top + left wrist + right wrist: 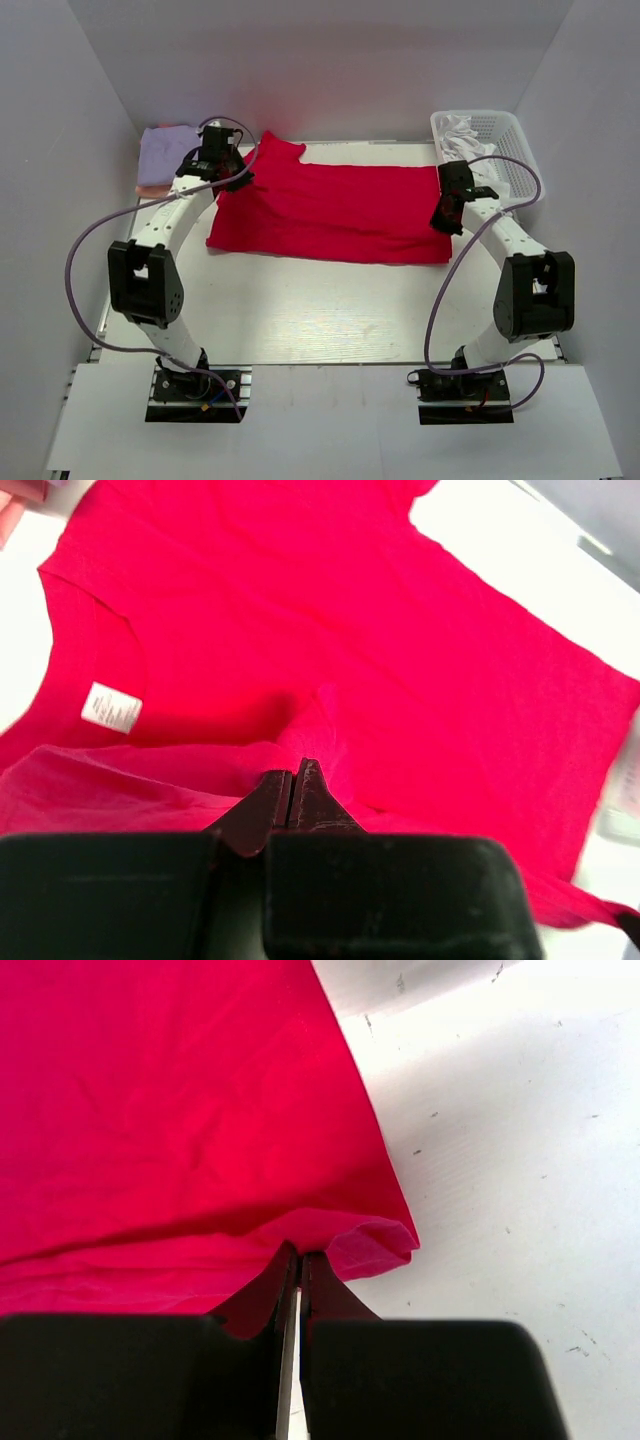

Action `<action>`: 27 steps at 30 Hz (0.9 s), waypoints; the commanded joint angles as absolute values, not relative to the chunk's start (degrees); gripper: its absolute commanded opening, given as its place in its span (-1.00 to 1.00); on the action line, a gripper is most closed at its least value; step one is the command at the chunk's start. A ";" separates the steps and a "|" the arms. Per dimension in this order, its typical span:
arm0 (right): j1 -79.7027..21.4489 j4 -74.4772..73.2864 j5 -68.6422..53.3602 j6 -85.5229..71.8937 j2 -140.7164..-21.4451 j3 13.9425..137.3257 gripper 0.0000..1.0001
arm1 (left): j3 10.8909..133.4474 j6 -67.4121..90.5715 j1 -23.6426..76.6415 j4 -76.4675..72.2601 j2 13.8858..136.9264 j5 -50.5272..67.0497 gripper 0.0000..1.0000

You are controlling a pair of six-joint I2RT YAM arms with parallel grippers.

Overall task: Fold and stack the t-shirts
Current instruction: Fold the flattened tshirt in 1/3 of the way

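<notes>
The bright red t-shirt [330, 210] lies spread across the back middle of the table, partly folded over. My left gripper [226, 178] is shut on the red t-shirt's left edge near the collar; in the left wrist view the closed gripper [292, 777] pinches a raised fold of red cloth [400, 640], with the white neck label [111, 707] to the left. My right gripper [443, 212] is shut on the shirt's right hem; in the right wrist view the gripper [299, 1257] pinches the red hem corner [370, 1245]. A lavender t-shirt [166, 152] lies folded on a salmon-pink one [150, 188] at back left.
A white lattice basket [492, 150] with white cloth inside stands at back right, close behind the right arm. White walls enclose the table on three sides. Purple cables loop off both arms.
</notes>
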State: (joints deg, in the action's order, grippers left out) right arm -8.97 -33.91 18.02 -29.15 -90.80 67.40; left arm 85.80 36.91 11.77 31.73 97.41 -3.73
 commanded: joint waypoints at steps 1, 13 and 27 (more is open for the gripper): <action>-8.26 -31.82 19.95 -28.39 -93.16 70.92 -1.00 | 88.68 35.07 11.60 29.44 99.92 -6.50 -1.00; -8.35 -25.93 18.99 -25.14 -96.68 73.39 -0.12 | 105.89 33.13 10.55 34.61 116.18 -9.58 0.99; -10.37 -20.58 9.25 -24.35 -84.82 61.91 0.81 | 85.90 30.06 11.78 31.30 102.94 -2.73 0.99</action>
State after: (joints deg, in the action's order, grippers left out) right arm -9.50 -23.83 13.78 -25.04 -88.05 66.67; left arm 92.27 30.85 11.11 33.61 109.49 -5.52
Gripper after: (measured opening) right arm 0.902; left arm 0.994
